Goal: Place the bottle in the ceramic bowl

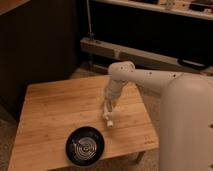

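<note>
My gripper hangs empty, white fingertip down, just above the wooden table point(50, 110). My gripper is shut, over the table's right-middle part. The white arm reaches in from the right. The round glossy black ceramic bowl point(85, 146), with shiny rings inside, sits near the table's front edge, below and left of my gripper. The bowl has nothing in it.
My large white arm body point(185, 125) fills the right side beyond the table's right edge. A dark cabinet wall and a metal rail point(130, 52) stand behind the table. Floor shows past the table's front and left edges.
</note>
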Available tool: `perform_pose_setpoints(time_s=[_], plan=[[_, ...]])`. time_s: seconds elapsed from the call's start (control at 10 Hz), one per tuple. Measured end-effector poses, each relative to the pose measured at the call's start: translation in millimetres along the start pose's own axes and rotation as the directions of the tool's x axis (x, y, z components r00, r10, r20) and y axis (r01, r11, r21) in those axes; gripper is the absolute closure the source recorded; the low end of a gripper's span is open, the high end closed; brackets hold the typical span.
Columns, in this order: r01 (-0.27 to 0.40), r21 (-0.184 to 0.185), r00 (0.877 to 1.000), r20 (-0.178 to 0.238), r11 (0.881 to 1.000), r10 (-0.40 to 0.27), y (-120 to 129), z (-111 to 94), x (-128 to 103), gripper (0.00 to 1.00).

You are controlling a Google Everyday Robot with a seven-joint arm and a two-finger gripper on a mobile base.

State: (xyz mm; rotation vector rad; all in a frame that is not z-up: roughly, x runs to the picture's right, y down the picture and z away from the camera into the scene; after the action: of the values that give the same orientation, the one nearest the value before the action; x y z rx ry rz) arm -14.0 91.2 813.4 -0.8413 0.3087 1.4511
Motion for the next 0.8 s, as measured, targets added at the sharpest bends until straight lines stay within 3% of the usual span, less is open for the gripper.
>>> perform_pose_setpoints(time_s=[0.2, 0.4, 0.5, 0.7, 0.8], plan=[[0.103, -0.065, 0.994, -0.017, 0.993, -0.104, 51, 7, 30, 1.00], [0.197, -0.131, 0.979, -0.019, 0.972, -0.201, 78, 16, 54, 1.00], [0.276, -0.184, 0.959, -0.013, 0.943, -0.283, 90, 24, 70, 0.93], [0.350, -0.247, 0.932, -0.004, 0.904, -0.362, 95, 36, 83, 0.78], [0.381, -0.260, 0.920, 0.009, 0.887, -0.393, 90, 43, 91, 0.65]])
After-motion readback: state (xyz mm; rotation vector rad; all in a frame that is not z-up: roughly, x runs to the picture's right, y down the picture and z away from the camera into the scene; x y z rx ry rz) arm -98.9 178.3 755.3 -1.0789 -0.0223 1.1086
